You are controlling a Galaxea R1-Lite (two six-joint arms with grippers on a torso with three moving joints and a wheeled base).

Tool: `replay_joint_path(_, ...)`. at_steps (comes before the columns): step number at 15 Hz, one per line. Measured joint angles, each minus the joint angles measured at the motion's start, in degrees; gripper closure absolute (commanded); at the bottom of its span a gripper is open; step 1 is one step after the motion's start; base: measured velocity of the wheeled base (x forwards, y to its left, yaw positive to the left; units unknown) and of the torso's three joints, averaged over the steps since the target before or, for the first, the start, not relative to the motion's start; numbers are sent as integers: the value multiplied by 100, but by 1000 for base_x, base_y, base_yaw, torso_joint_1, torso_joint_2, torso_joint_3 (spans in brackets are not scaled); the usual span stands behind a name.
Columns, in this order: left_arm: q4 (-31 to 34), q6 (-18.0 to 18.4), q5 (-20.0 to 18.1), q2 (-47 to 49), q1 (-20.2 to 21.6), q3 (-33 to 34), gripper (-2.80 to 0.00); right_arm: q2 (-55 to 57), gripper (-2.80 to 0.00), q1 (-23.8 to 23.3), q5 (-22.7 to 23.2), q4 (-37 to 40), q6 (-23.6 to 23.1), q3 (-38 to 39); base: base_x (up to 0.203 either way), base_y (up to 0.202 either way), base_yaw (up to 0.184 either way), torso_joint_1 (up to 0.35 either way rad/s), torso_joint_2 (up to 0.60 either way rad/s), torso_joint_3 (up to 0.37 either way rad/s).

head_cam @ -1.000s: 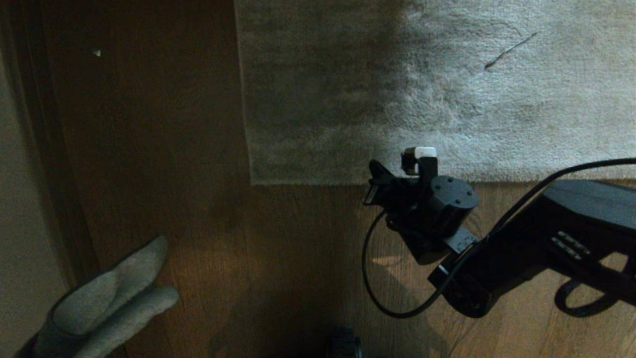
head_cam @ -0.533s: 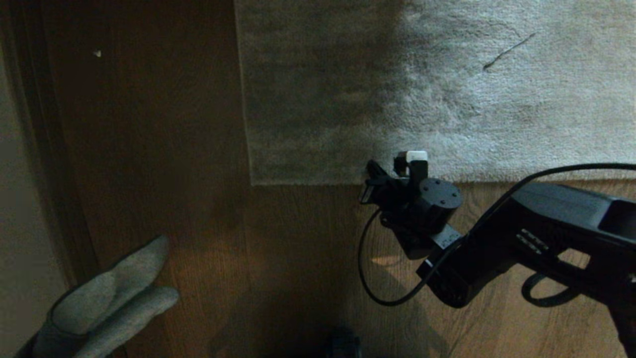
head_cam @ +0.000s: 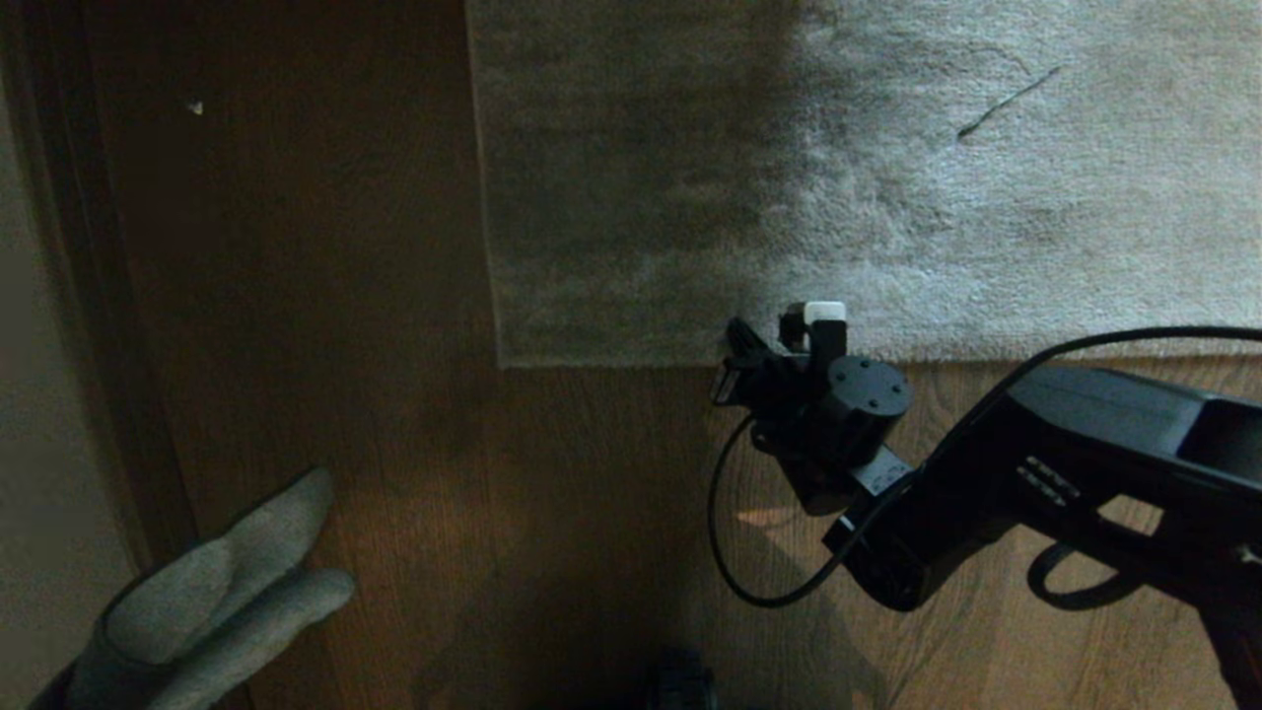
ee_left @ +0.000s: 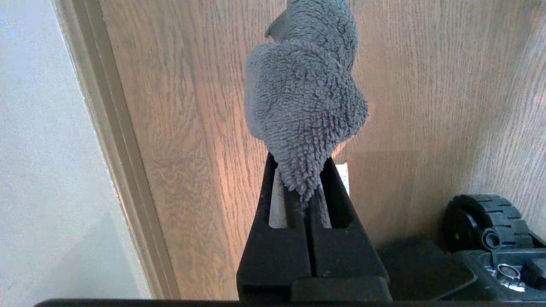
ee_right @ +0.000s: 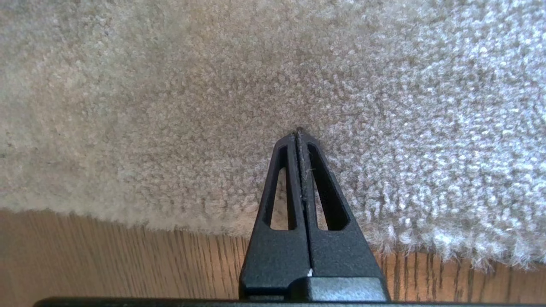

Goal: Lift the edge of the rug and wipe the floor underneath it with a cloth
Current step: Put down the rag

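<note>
1. In the head view the right arm (head_cam: 1035,493) was seen reaching in from the right, its gripper end over the rug edge (head_cam: 611,360). The fingers themselves were visible there beside the wrist housing.
2. The right wrist view supplied what the head view lacked: the right gripper (ee_right: 298,132) was seen clenched, both fingers (ee_right: 283,179) pressed flat together with nothing between them, the tips lying over the pile just past the rug edge (ee_right: 128,217).
3. The left gripper (ee_left: 298,187) was shown only in the left wrist view. It was seen clamped on the cloth (ee_left: 303,98), a twisted grey wad standing out beyond the fingertips, a small white tag (ee_left: 342,177) showing beside one finger.
4. In the head view only the cloth (head_cam: 217,602) was caught, at the lower left corner, well apart from the rug and cut off by the picture's border.
5. The floor (head_cam: 552,513) was recorded as brown wood-grain plank, bare between cloth and rug. The rug edge lay flat on it.
6. A pale wall and skirting strip (ee_left: 115,149) were noted beside the cloth in the left wrist view; a dark wheel (ee_left: 482,217) of the base was partly visible.
7. The left half of the rug (head_cam: 631,177) lay in deep shadow in the head view, and little detail could be made out there.
</note>
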Motion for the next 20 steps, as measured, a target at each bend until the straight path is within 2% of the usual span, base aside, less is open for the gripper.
replay_joint_path(3,-1,0,0,0,2,0,0,-350,0,197,15,46,-1,136,0,0,0,0,0,0)
replay_joint_path(5,0,1,0,0,-1,0,0,-721,0,299,14,25,-36,503,0,0,0,0,0,0)
replay_joint_path(9,-2,-1,-2,0,2,0,0,-1642,0,440,-2,20,-331,1679,0,0,0,0,0,0)
replay_joint_path(11,0,0,2,0,2,0,0,-2115,0,313,-17,97,-406,2325,0,0,0,0,0,0)
replay_joint_path(13,0,0,0,0,2,0,0,-2580,0,-261,-27,120,-559,2989,0,0,0,0,0,0)
replay_joint_path(17,0,0,0,0,2,2,0,-3671,0,-1719,-8,239,-779,4449,0,0,0,0,0,0)
replay_joint_path(20,0,1,-1,0,-1,2,0,-4844,0,-2373,55,580,-874,5496,0,0,0,0,0,0)
